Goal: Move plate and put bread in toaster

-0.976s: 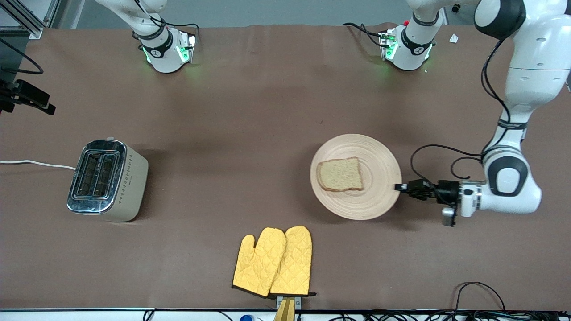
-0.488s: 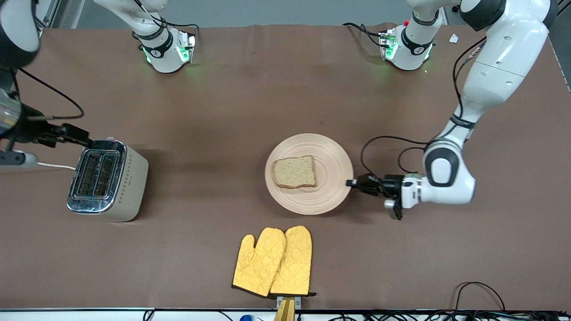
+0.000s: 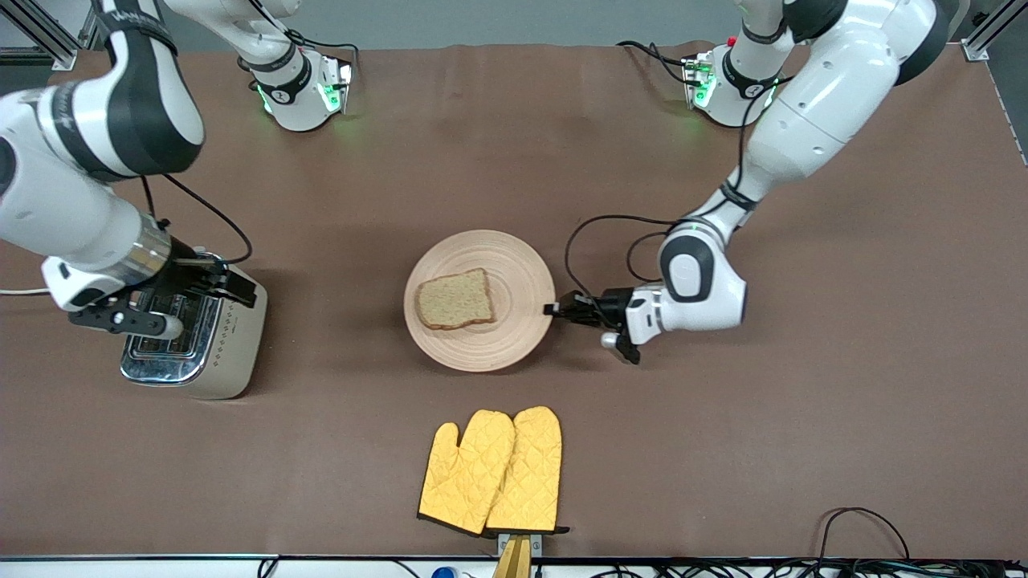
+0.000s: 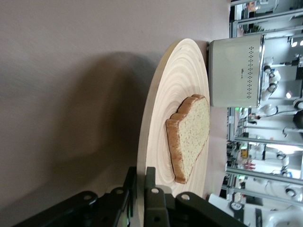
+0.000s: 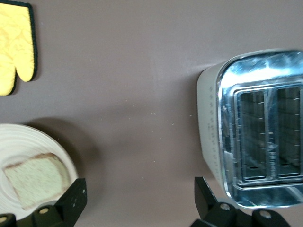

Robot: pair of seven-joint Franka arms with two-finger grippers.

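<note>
The beige plate (image 3: pixel 514 321) is held in the air above mid-table with the bread (image 3: pixel 454 299) on it. My left gripper (image 3: pixel 554 309) is shut on the plate's rim, on the side toward the left arm's end. The left wrist view shows its fingers (image 4: pixel 154 189) clamping the plate's rim (image 4: pixel 175 94), with the bread (image 4: pixel 191 135) and the toaster (image 4: pixel 234 71) past it. The toaster (image 3: pixel 229 345) stands toward the right arm's end. My right gripper (image 3: pixel 231 287) hangs wide open and empty over the toaster's plate-side edge. The right wrist view shows the right gripper (image 5: pixel 137 201), the toaster (image 5: pixel 255 142), the plate (image 5: pixel 28 135) and the bread (image 5: pixel 35 182).
A pair of yellow oven mitts (image 3: pixel 491 470) lies near the table's front edge, nearer to the camera than the plate; one also shows in the right wrist view (image 5: pixel 14 47). The toaster's white cord (image 3: pixel 16 291) runs off the right arm's end.
My left gripper has carried the plate with the bread through the air toward the toaster. My right arm has swung in from the table's end and now hangs over the toaster.
</note>
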